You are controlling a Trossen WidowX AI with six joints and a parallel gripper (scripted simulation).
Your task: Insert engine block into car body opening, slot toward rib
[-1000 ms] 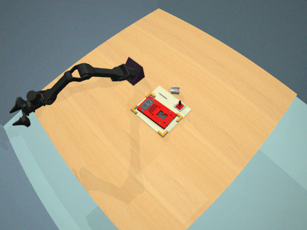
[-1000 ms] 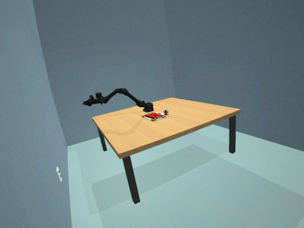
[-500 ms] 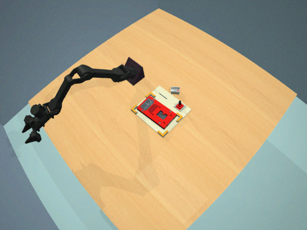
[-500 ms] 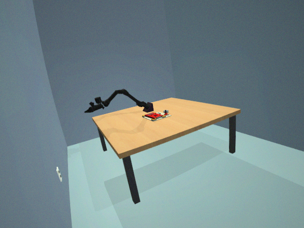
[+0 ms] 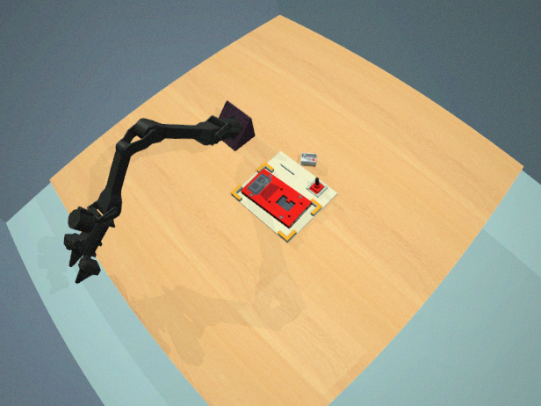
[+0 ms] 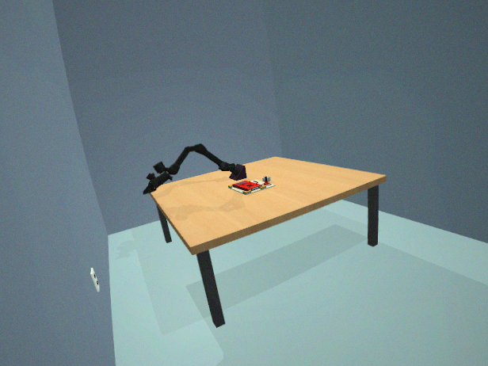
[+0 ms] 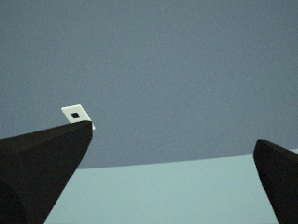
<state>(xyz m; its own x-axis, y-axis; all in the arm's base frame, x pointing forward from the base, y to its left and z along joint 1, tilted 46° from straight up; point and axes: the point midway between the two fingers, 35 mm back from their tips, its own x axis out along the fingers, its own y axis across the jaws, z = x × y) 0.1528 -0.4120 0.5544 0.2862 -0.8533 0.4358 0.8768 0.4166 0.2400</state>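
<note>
The red car body (image 5: 271, 206) (image 6: 242, 184) lies on a cream board (image 5: 303, 173). Its opening (image 5: 285, 205) shows dark grey inside, with a small red rib at one edge. A small grey block with a red spot, which looks like the engine block (image 5: 308, 159) (image 6: 268, 179), lies on the table just off the board's far edge. Its slot side cannot be made out. My gripper (image 5: 74, 274) (image 6: 146, 193) (image 7: 172, 138) is open and empty, far from the car body, out by the table's left edge. The wrist view shows only wall and floor between the fingers.
A black lever on a red base (image 5: 316, 188) stands on the board beside the car body. Orange corner brackets (image 5: 287, 235) surround the car body. A thin dark slot (image 5: 287, 169) marks the board. The dark arm base (image 5: 243, 132) (image 6: 238, 173) stands behind the board's left side.
</note>
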